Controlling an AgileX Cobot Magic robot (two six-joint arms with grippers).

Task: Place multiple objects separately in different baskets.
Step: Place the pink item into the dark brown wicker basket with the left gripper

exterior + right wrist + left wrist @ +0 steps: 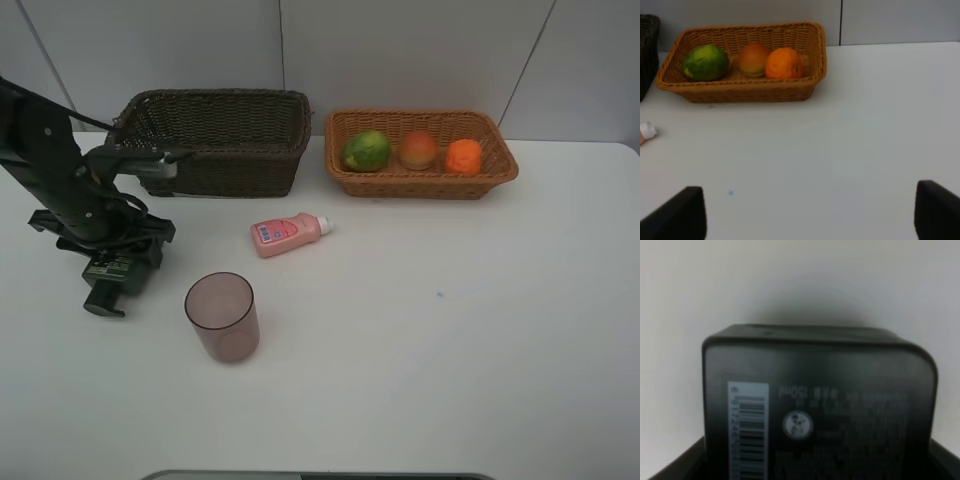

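- table: smooth white top. Anything I drop on its side can slide or roll, with nothing to stop it.
- dark brown basket: far left, deep, and I see nothing in it. Its near wall stands between my left arm and the drop spot. A low carry could clip the rim and shove the basket.
- orange-tan basket: far right, holds all three fruit. The risk is mixing, if a bottle or the cup lands here instead.
- left gripper: near left, down at table level, around the pump bottle. The bottle fills the left wrist view with its barcode side to the camera. I can't tell if the jaws press it or just flank it. Lifting on a loose hold would let the bottle slip or tip out.
- right gripper: fingers spread wide with nothing between them, over the table nearer than the tan basket. Low risk.
- cup: upright, near, right of my left gripper. It looks light, so a sideways arm swing would topple it.
- pink bottle: lying on its side between the cup and the dark basket, cap pointing right. It would roll if nudged.
- green fruit, peach, orange: in a row in the tan basket. They would only be disturbed if that basket gets bumped.
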